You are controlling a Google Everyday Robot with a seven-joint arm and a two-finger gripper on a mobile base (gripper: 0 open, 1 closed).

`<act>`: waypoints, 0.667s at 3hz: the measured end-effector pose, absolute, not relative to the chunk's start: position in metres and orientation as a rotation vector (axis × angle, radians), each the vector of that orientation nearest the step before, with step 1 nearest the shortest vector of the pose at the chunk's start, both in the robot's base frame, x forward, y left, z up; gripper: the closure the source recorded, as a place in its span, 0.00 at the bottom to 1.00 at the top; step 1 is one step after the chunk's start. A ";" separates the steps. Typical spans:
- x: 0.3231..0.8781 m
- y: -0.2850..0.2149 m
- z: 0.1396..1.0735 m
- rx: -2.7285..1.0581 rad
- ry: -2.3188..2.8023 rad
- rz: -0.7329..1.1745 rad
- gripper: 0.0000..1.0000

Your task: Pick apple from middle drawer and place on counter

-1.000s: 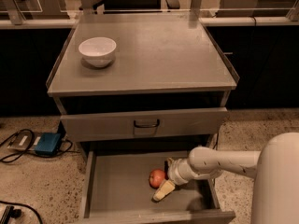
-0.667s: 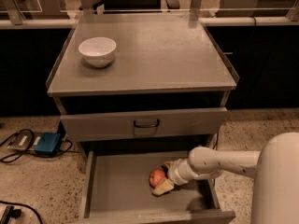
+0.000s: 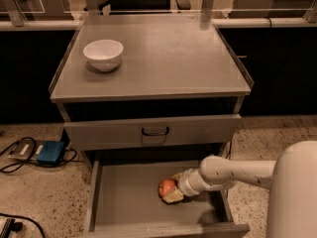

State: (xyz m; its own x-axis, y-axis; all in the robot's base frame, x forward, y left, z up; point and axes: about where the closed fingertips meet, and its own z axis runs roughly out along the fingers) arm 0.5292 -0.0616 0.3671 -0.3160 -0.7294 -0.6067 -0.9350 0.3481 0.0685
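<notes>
The apple (image 3: 167, 187), small and red-orange, lies on the floor of the open middle drawer (image 3: 124, 202), right of its centre. My gripper (image 3: 172, 188) reaches into the drawer from the right on a white arm. Its pale fingers sit on either side of the apple, one in front (image 3: 173, 198) and one behind, closed against it. The apple still rests on the drawer floor. The counter (image 3: 168, 58) is the grey cabinet top above.
A white bowl (image 3: 103, 53) stands on the counter's left part. The upper drawer front with a dark loop handle (image 3: 155, 131) is closed above the open drawer. A blue box and cables (image 3: 47, 152) lie on the floor at the left.
The front finger has moved in towards the apple, and the jaws have closed on it. The apple has shifted very slightly. The arm has hardly moved.
</notes>
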 end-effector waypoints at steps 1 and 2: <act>0.528 -0.061 0.368 -1.453 2.135 0.573 1.00; 0.528 -0.061 0.368 -1.453 2.135 0.573 1.00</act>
State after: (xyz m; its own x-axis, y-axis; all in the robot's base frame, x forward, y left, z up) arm 0.5285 -0.0606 0.3680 -0.3125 -0.7299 -0.6079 -0.9363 0.3447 0.0673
